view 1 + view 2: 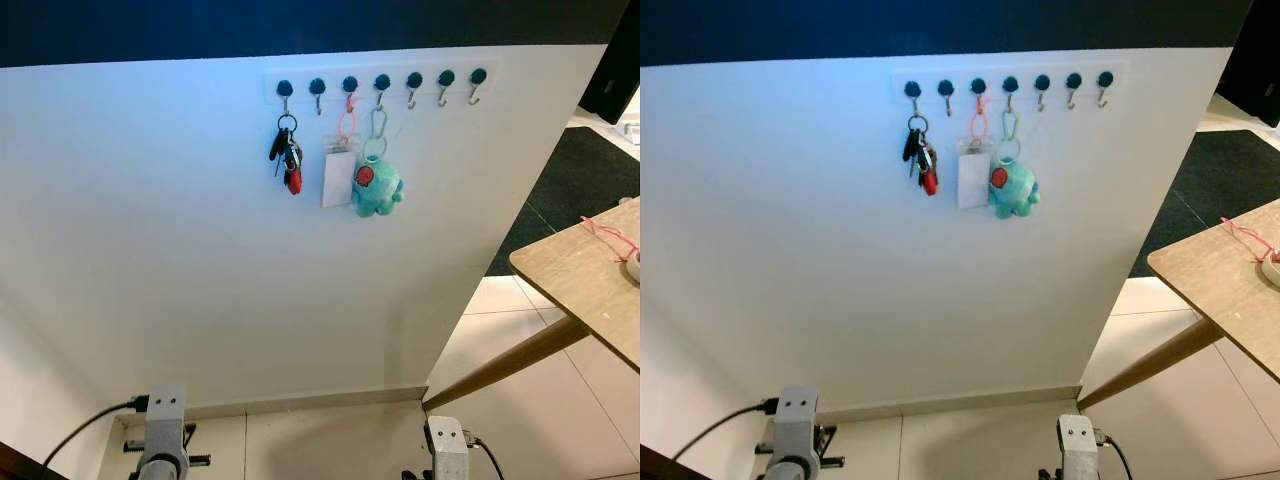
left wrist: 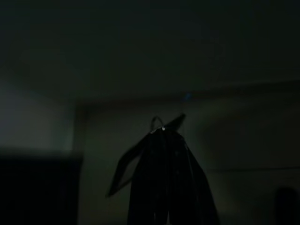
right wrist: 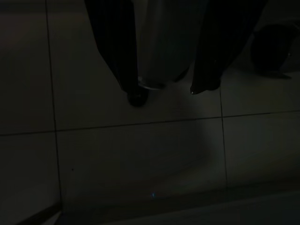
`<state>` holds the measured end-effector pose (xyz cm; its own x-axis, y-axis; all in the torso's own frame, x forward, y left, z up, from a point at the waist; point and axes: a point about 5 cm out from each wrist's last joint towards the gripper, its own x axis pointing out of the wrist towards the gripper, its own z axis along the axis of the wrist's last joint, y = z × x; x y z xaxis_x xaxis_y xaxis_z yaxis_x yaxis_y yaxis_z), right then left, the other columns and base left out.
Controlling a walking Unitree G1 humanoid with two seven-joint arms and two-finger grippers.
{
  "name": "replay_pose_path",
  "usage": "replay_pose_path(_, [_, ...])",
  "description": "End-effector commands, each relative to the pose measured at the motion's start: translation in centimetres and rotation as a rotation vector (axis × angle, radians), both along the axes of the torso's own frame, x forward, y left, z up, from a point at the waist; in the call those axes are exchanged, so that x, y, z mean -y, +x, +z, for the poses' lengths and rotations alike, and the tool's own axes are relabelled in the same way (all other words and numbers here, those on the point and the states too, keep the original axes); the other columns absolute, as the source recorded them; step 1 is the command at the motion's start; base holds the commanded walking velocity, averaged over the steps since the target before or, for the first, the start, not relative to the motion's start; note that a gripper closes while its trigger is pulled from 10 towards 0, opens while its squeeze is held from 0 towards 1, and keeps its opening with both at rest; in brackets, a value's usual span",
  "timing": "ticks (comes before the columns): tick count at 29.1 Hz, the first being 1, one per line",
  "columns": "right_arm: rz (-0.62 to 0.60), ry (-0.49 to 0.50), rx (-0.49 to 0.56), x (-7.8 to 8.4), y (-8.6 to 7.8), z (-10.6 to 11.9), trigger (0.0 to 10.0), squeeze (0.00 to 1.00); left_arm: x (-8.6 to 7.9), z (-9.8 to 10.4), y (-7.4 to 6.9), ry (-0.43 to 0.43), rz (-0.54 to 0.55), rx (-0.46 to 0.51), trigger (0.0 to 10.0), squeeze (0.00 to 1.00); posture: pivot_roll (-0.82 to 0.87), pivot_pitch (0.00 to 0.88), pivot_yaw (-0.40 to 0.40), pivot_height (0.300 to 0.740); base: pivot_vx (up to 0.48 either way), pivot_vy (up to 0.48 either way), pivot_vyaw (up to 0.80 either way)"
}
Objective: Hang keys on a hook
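Observation:
A bunch of keys (image 1: 287, 155) with black fobs and a red tag hangs from the leftmost hook of a white hook rail (image 1: 420, 92) high on the white wall. Beside it, a white card (image 1: 338, 175) on a pink loop and a teal plush toy (image 1: 376, 187) hang from the third and fourth hooks. Both silver arms hang low by the floor, the left arm (image 1: 165, 430) and the right arm (image 1: 448, 445), far below the rail. In the dark left wrist view, my left gripper (image 2: 164, 133) reads as one closed dark mass. My right gripper (image 3: 166, 90) stands open over floor tiles, holding nothing.
A wooden table (image 1: 580, 285) with a slanted leg juts in at the right, with a pink cord (image 1: 610, 237) lying on it. A dark rug (image 1: 580, 170) lies beyond it. The second hook and the three right-hand hooks (image 1: 443, 90) are bare. Tiled floor lies below the wall.

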<state>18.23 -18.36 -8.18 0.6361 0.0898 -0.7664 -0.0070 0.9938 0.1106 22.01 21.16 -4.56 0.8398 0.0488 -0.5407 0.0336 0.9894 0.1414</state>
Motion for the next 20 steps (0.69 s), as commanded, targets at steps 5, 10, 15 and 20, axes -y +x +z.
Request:
replay_pose_path(5, [0.006,-0.039,0.104,0.6,1.9,1.2,10.0,0.0,5.0,5.2,3.2,0.119,-0.727,0.252,10.0,0.0,0.02,0.05,0.027,0.74,0.0,0.0,0.0])
replay_pose_path(10, [0.017,-0.024,0.243,0.9,4.1,3.0,10.0,0.0,9.2,12.6,5.5,0.023,-1.008,0.451,10.0,0.0,0.02,0.06,0.022,0.74,0.0,0.0,0.0])
replay_pose_path(15, [0.01,-0.014,0.307,0.7,4.9,3.7,10.0,0.0,11.8,17.7,6.3,-0.101,-1.089,0.594,10.0,0.0,0.01,0.061,0.025,0.74,0.0,0.0,0.0])
replay_pose_path(20, [0.005,-0.003,0.346,0.1,5.3,4.0,10.0,0.0,15.0,24.5,6.8,-0.247,-1.141,0.789,10.0,0.0,0.02,0.059,0.021,0.74,0.0,0.0,0.0])
